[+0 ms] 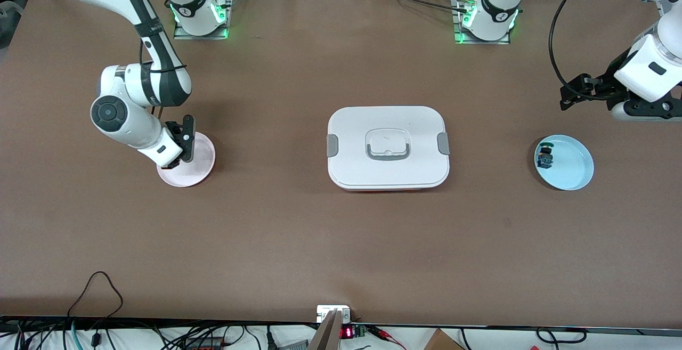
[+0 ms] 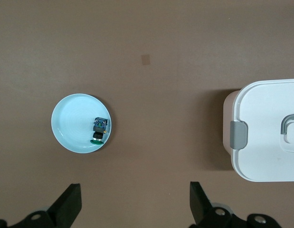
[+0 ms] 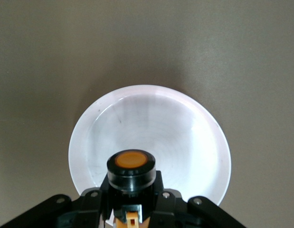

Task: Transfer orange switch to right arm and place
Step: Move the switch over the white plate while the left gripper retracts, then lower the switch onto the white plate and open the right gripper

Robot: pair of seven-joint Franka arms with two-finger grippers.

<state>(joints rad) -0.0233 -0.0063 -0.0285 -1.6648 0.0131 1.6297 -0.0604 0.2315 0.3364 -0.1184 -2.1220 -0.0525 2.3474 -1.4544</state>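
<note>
A brown worktop [image 1: 298, 233] carries a white lidded box [image 1: 388, 147] at its middle, a pink dish [image 1: 200, 166] toward the right arm's end and a blue dish [image 1: 575, 166] toward the left arm's end. The right hand [image 1: 178, 145] hangs over the pink dish, its fingers closed on the orange switch [image 3: 131, 167], which points its orange end up, away from the dish. So the handover looks finished and the placing step is in hand. The next move, as I judge it, calls for lowering the switch onto the dish's flat floor and parting the fingers gently so that it does not roll. The left hand [image 2: 135, 204] waits with fingers spread wide and empty, up over the worktop beside the blue dish, where a green switch [image 2: 99, 129] lies
</note>
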